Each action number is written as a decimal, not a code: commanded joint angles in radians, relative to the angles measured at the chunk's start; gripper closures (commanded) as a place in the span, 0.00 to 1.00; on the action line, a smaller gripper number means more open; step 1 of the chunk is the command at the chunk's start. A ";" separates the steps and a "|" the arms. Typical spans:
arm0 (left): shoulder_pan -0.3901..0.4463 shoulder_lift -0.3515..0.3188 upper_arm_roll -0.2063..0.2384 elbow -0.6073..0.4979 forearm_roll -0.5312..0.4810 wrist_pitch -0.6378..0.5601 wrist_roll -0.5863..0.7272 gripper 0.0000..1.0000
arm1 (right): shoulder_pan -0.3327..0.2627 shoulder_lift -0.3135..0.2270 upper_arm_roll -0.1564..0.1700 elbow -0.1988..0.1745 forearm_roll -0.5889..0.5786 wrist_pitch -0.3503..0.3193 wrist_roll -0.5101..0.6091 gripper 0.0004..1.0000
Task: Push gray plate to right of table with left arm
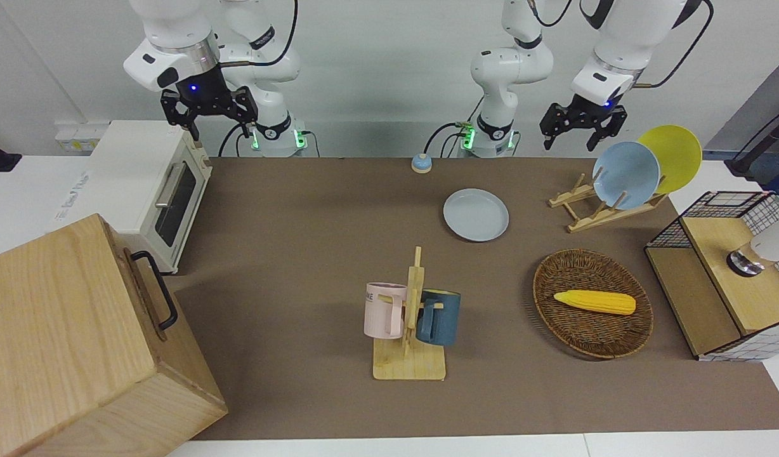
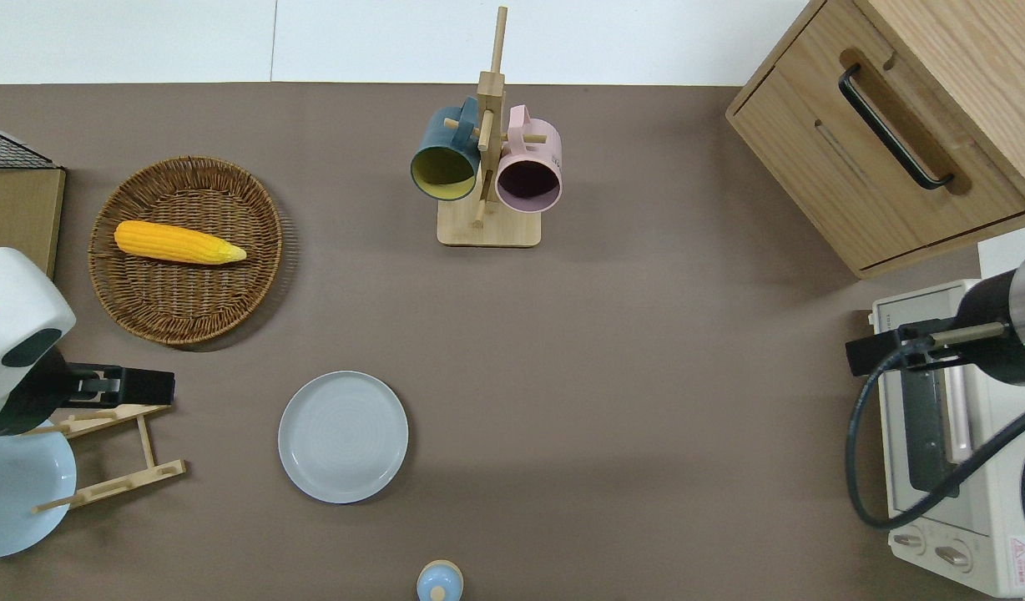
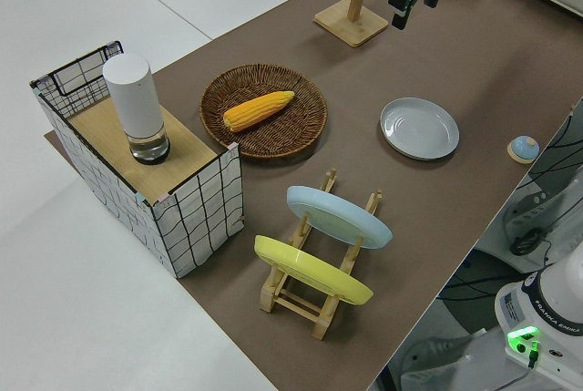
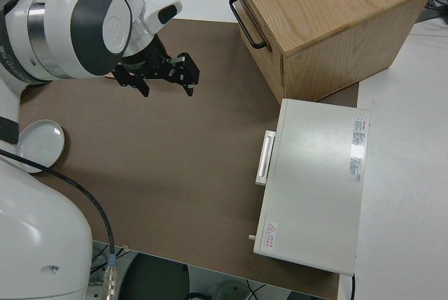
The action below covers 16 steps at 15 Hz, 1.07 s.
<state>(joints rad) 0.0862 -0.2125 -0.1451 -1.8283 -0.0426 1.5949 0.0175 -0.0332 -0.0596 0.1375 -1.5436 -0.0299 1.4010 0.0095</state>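
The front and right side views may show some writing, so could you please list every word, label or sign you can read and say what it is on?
"ME": the visible end of dark lettering on the pink mug; the rest is hidden.
Red warning triangle with small print: on the toaster oven top, too small to read.
Faint gray print on the toaster oven's top in the front view: too blurred to read.
Nothing else readable.

The left gripper (image 1: 582, 132) hung raised with fingers spread apart; the right gripper (image 1: 209, 114) was parked, likewise open.
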 commanded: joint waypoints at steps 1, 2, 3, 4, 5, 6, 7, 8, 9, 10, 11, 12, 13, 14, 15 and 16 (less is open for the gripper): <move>-0.002 0.005 0.012 0.017 0.018 -0.013 -0.002 0.01 | -0.024 -0.009 0.019 0.000 -0.008 -0.014 -0.008 0.00; -0.005 0.005 0.007 0.017 0.018 -0.013 -0.001 0.01 | -0.024 -0.009 0.019 0.000 -0.008 -0.014 -0.008 0.00; -0.005 0.007 0.001 0.017 0.018 -0.013 -0.001 0.01 | -0.024 -0.009 0.019 0.000 -0.008 -0.014 -0.008 0.00; -0.005 0.005 -0.001 0.017 0.018 -0.013 -0.001 0.01 | -0.024 -0.009 0.019 0.000 -0.008 -0.014 -0.008 0.00; -0.005 0.005 0.001 0.017 0.018 -0.013 -0.001 0.01 | -0.024 -0.009 0.019 0.000 -0.008 -0.014 -0.008 0.00; -0.005 0.007 0.004 0.017 0.018 -0.013 0.001 0.01 | -0.024 -0.009 0.019 0.000 -0.008 -0.014 -0.008 0.00; -0.005 0.005 0.007 0.017 0.018 -0.013 0.001 0.01 | -0.024 -0.009 0.019 0.000 -0.008 -0.014 -0.008 0.00; -0.005 0.005 0.009 0.017 0.018 -0.013 0.001 0.01 | -0.024 -0.009 0.019 0.000 -0.010 -0.014 -0.008 0.00; -0.005 0.005 0.009 0.017 0.018 -0.013 0.002 0.01 | -0.024 -0.009 0.019 0.000 -0.010 -0.014 -0.008 0.00; -0.005 0.005 0.009 0.017 0.018 -0.013 0.004 0.01 | -0.024 -0.009 0.019 0.000 -0.010 -0.014 -0.008 0.00; -0.005 0.005 0.009 0.017 0.018 -0.013 0.004 0.01 | -0.024 -0.009 0.019 0.000 -0.008 -0.014 -0.008 0.00; -0.005 0.005 0.010 0.017 0.018 -0.013 0.004 0.01 | -0.024 -0.009 0.019 0.000 -0.008 -0.014 -0.008 0.00; -0.005 0.005 0.010 0.017 0.018 -0.015 0.007 0.01 | -0.024 -0.009 0.019 0.000 -0.008 -0.014 -0.008 0.00; 0.001 0.005 0.012 0.015 0.020 -0.018 0.006 0.01 | -0.024 -0.009 0.019 0.000 -0.008 -0.014 -0.008 0.00; 0.006 -0.002 0.015 0.015 0.018 -0.018 0.006 0.01 | -0.024 -0.009 0.019 0.000 -0.008 -0.014 -0.008 0.00; 0.004 -0.011 0.013 0.006 0.018 -0.019 0.007 0.01 | -0.024 -0.009 0.019 0.000 -0.008 -0.014 -0.008 0.00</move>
<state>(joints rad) 0.0875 -0.2125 -0.1347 -1.8278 -0.0425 1.5949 0.0175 -0.0332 -0.0596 0.1375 -1.5436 -0.0299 1.4010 0.0095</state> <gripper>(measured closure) 0.004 0.004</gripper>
